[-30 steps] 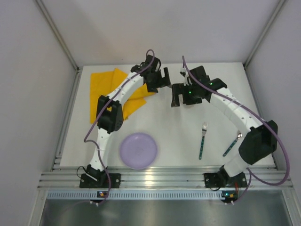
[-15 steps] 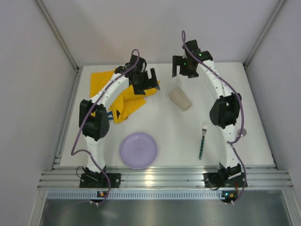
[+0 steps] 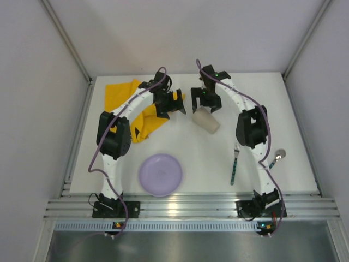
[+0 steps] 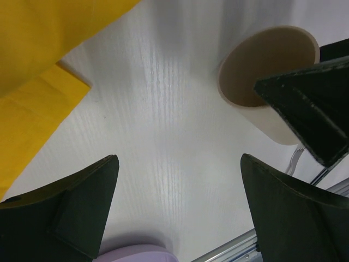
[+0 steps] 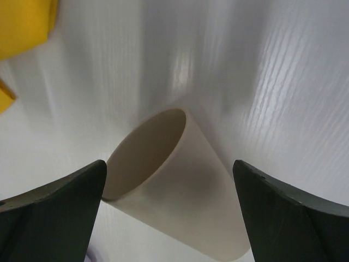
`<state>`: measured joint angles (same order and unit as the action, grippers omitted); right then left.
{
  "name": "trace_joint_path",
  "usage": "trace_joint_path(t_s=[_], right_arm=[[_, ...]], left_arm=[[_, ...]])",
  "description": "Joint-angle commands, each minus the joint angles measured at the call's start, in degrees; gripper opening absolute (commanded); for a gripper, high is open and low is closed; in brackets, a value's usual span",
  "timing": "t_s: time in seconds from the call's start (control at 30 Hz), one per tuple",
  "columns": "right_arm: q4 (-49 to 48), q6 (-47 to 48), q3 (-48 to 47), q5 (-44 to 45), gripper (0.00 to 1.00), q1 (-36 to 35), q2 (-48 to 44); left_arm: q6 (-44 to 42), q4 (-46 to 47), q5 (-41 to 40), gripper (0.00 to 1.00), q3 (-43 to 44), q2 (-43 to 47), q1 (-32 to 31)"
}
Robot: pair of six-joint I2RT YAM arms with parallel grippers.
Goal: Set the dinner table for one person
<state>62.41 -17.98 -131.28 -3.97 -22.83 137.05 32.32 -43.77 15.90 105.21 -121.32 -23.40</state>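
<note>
Cup (image 3: 208,119) on its side on the white table (image 3: 207,158), in the table's far half, with its mouth turned toward the left gripper (image 3: 173,103). The right gripper (image 3: 205,101) hangs over the cup's mouth end. Its fingers (image 5: 54,218) are spread wide to either side and grip nothing; whether they touch the cup cannot be told. Just left of the cup, the left gripper is likewise wide open and empty, its fingers (image 4: 82,213) above bare tabletop between the cup and a yellow cloth (image 3: 131,106). A lilac plate (image 3: 160,174) sits nearer than the cup, to its left. A fork (image 3: 234,162) and a spoon (image 3: 275,159) lie nearer, to its right.
</note>
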Motion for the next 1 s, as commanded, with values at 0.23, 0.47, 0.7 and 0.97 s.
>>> trace_joint_path(t_s=[0.23,0.47,0.7,0.97], right_arm=[[7.19,2.33,10.26,2.56,0.83,-0.2,-10.75],[10.18,2.42,14.56,6.86,0.19,-0.72,-17.51],[10.36,3.04,22.73,7.83,0.0,-1.16,-25.86],[12.21,3.39,24.93,8.62,1.0,-1.78,-28.68]], left_arm=[[-1.55,1.67,2.82,0.98,0.35,-1.47,1.6],[-1.29,2.46,3.17,0.98,-0.18,-1.73,1.69],[-0.76,2.81,3.35,0.98,-0.44,-1.56,1.6],[-0.24,4.65,5.01,0.98,-1.85,-1.12,1.51]])
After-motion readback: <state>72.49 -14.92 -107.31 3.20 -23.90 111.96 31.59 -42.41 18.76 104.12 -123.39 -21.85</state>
